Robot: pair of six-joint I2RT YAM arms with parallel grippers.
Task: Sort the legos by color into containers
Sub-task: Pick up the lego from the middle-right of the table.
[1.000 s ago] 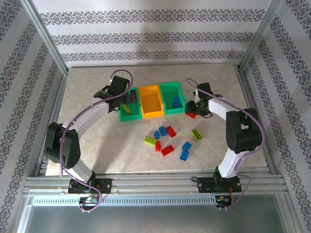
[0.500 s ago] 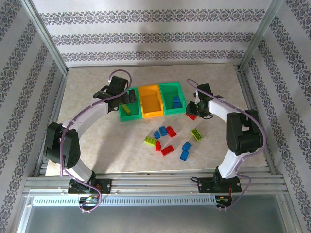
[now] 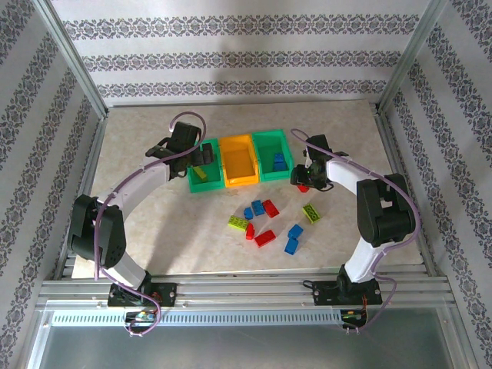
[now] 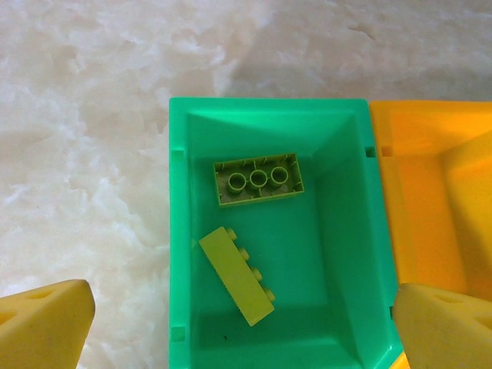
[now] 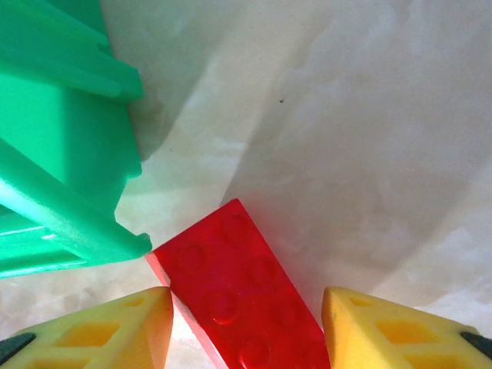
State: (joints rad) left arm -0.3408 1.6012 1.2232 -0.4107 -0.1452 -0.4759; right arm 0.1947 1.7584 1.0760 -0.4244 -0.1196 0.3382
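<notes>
While L claw [image 4: 242,292] gapes, R claw [image 5: 246,298] straddles red lego [image 5: 229,265].

A beige marbled tabletop [image 3: 154,223] carries three joined open plastic bins in a row: a green rectangular bin [image 3: 206,189] on the left, an orange rectangular bin [image 3: 239,182] in the middle and a second green bin [image 3: 270,176] on the right. A red studded plastic brick [image 3: 303,185] [image 5: 242,300] lies studs up, just beside that right bin's near corner. Closer to the near edge lies a loose scatter: a yellow-green brick [image 3: 237,223] at its left, another yellow-green brick [image 3: 311,213] at its right, with small blue bricks [image 3: 257,206] and further red bricks [image 3: 264,238] between them.
</notes>
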